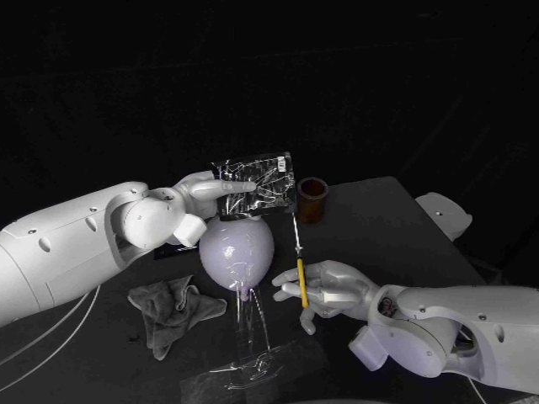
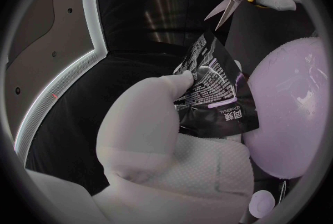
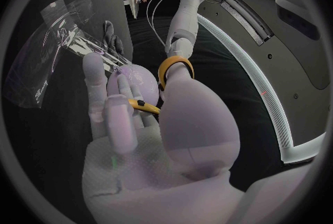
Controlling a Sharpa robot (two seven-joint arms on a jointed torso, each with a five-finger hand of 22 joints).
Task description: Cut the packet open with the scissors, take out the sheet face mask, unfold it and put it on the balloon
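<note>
Two hands up! Left hand [image 1: 209,192] pinches the packet [image 1: 260,181] aloft, just above the balloon [image 1: 237,252] on the tabletop [image 1: 385,223], left side; right hand [image 1: 333,293] grips the yellow scissors [image 1: 301,273], blades parted, tips seemingly just short of the packet's lower edge.

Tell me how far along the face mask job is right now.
Done: the left hand holds the packet up above the balloon, and the right hand holds the scissors. In hand: the open blades point at the packet, which looks uncut. Left: cutting, pulling out the mask, unfolding it, laying it on the balloon.
</note>
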